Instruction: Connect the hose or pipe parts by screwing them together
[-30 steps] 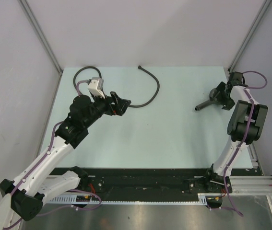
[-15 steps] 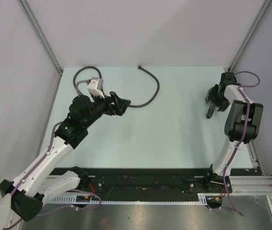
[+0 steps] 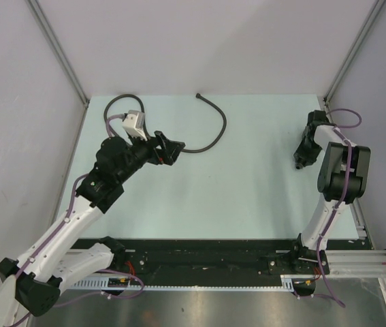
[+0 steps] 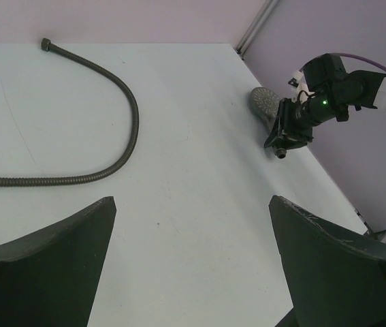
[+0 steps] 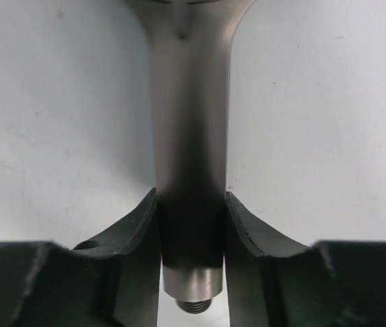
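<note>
Over at the far right of the pale green desk (image 3: pixel 247 191), the right claw (image 5: pixel 191 204) is clamped on the dark grey handheld shower head (image 4: pixel 265 102). Its two black fingers (image 5: pixel 133 225) press against either side of the straight handle, just above the threaded metal end, which pokes out below them. The round dotted face lies on the far side of the claw, close to the right wall, and the handle points towards the near edge. From above, the wrist covers most of the shower head and only the tip of the handle shows.

The long thin flexible dark grey hose (image 3: pixel 224 126) lies on the far left half of the desk, well apart from the shower head. One end, with its small nut, sits near the far edge about the middle. From there the hose bends round to the right and comes back left, where it runs in under the left arm. A second loop of it shows at the far left corner, behind that arm's white wrist camera (image 3: pixel 133 122).

The left claw (image 4: pixel 193 199) hangs over the desk beside the hose with its jaws spread wide and nothing between them.

Thin purple cables (image 3: pixel 346 112) trail along both arms, one arching up by the right wrist. Aluminium posts (image 3: pixel 56 51) rise in the far corners against lilac-grey walls (image 3: pixel 206 41), and a black rail (image 3: pixel 206 255) runs along the near edge between the arm bases.
</note>
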